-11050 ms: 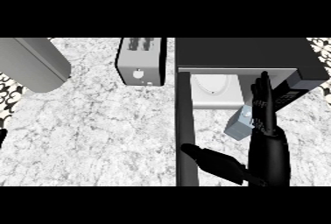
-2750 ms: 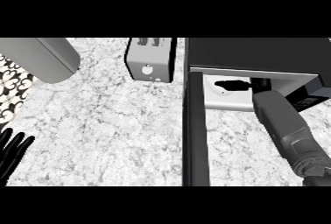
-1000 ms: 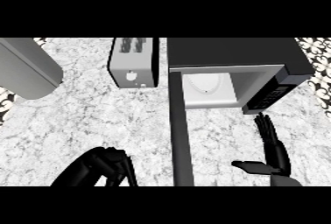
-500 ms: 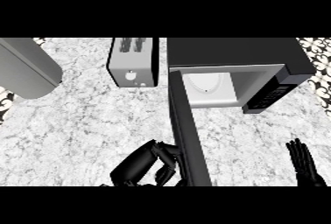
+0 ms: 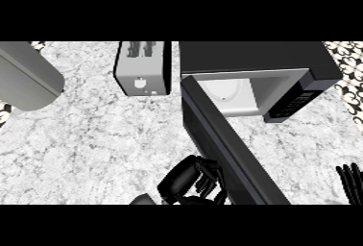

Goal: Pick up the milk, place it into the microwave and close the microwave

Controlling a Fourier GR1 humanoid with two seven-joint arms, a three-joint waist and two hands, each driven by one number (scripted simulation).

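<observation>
Swinging diagonally — microwave door [image 5: 227, 144]; left robot hand [image 5: 188, 180] curled against it; right robot hand [image 5: 349, 180] straight-fingered

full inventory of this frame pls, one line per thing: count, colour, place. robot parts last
microwave: 1, black with pale interior, top right of counter
microwave door: 1, black, partly swung, running from the oven's left front corner down to the lower edge
object inside microwave: 1, white, in the cavity; cannot tell what it is
toaster: 1, silver-grey, top centre, left of the microwave
large grey appliance: 1, grey, top left, cut off by the edge
counter: 1, grey-white marble
left hand: 1, black, fingers curled, against the door's left face near the bottom
right hand: 1, black, straight fingertips only, lower right edge
</observation>
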